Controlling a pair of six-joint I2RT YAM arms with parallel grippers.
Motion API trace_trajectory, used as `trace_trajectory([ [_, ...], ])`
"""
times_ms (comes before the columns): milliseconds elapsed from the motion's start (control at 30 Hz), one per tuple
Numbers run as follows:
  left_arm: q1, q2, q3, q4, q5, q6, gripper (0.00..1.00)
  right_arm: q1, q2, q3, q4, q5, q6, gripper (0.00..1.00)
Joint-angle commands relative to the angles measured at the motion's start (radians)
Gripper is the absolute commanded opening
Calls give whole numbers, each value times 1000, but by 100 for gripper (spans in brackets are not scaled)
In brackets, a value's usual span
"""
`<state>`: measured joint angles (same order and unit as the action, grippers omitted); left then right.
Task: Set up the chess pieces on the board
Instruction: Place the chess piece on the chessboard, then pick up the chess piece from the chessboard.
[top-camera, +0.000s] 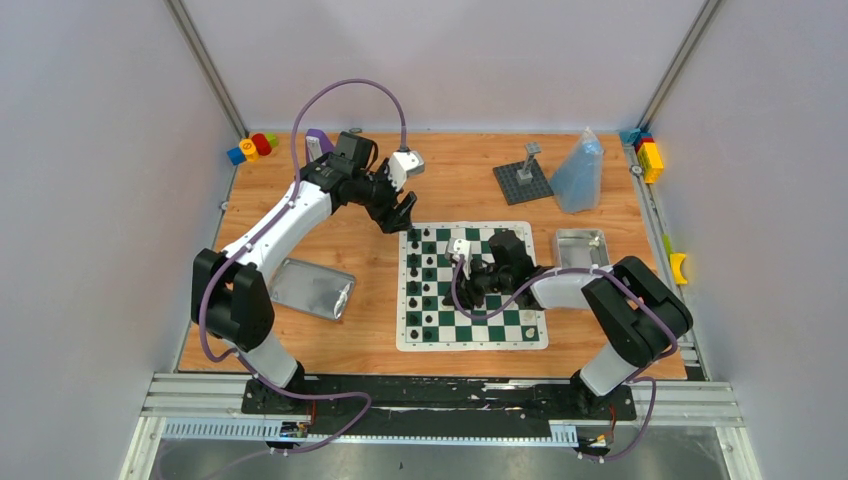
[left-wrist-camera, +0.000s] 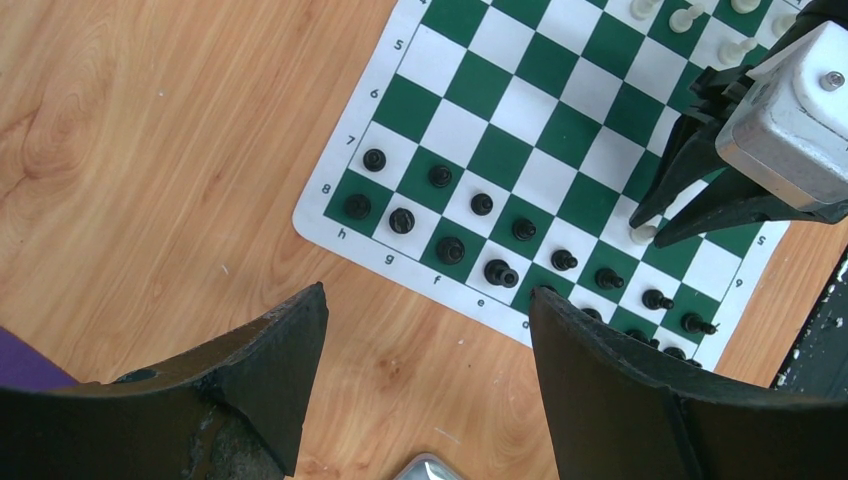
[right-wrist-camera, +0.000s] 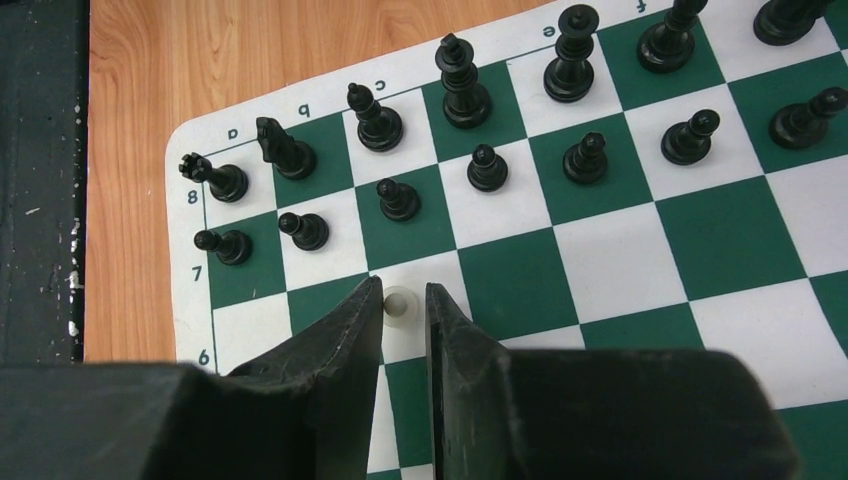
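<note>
Desk (top-camera: 360, 250): pale wood, grey walls on three sides, arm bases at the near edge.
Board (top-camera: 505, 325): green-and-white mat, flat on the desk, right of centre.
Black pieces (right-wrist-camera: 486, 168): upright in two rows, ranks 7 and 8, along the board's left edge in the top view.
White piece (right-wrist-camera: 400, 306): on a white square of rank 6, next row to the black pawns.
Right fingers (right-wrist-camera: 345, 335): low over the board, narrowly parted, one either side of the white piece; gripping or only beside it, cannot tell.
Left fingers (left-wrist-camera: 270, 380): spread wide, holding nothing, above bare wood beside the board's far left corner.
Silver tin (top-camera: 312, 288): left of the board; second tin (top-camera: 583, 250) just right of it.
</note>
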<state>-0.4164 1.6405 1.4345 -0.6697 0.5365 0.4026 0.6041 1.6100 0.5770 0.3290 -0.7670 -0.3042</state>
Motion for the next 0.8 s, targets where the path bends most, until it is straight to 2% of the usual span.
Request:
trace_trajectory([
  [0,6,1,10,13,8,16,81,6,-3,31,2,-6,-9,23],
  [200,6,7,16,10,8,17,81,20,5,38,-9,-12,-20,20],
  [367,6,7,16,8,8,19,81,28,5,41,-24,-12,-29,12],
  [767,7,5,13,4,1,22,81,31,-33,77,-100,-1,-39,2],
])
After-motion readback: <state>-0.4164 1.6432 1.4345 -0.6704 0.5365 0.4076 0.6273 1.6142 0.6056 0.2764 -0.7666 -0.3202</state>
